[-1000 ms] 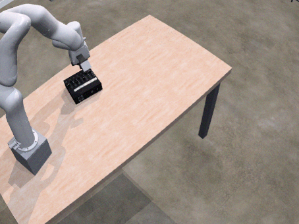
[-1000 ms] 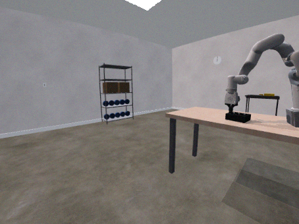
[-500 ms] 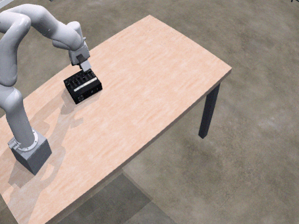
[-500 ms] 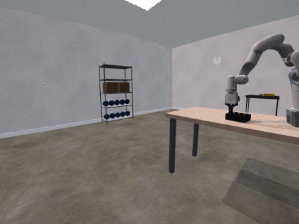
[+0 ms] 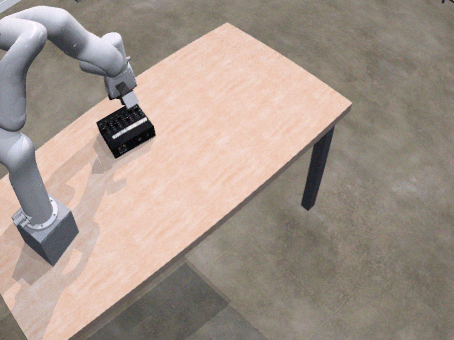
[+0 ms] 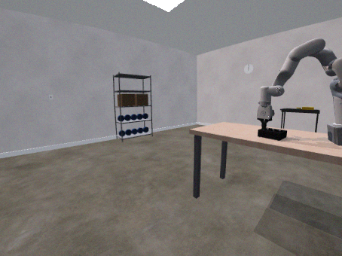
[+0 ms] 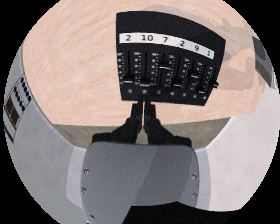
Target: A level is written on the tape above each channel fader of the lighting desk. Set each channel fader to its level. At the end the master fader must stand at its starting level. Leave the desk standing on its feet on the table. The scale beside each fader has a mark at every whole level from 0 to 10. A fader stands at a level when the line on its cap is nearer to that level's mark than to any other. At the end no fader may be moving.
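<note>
My gripper (image 7: 143,100), fingers pressed together and empty, pokes at the lighting desk (image 5: 125,129) near the table's (image 5: 260,96) far-left edge. Risk as I see it: closed tips slip, overshoot the level, or nudge a neighbouring fader (image 7: 165,76).

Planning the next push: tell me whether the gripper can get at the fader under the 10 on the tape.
Probably yes. The shut gripper sits at the near edge of the lighting desk, in line with the fader under the 10, with nothing between them.

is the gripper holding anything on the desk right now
Nothing is held. The gripper is shut with its fingertips together at the near edge of the lighting desk.
</note>
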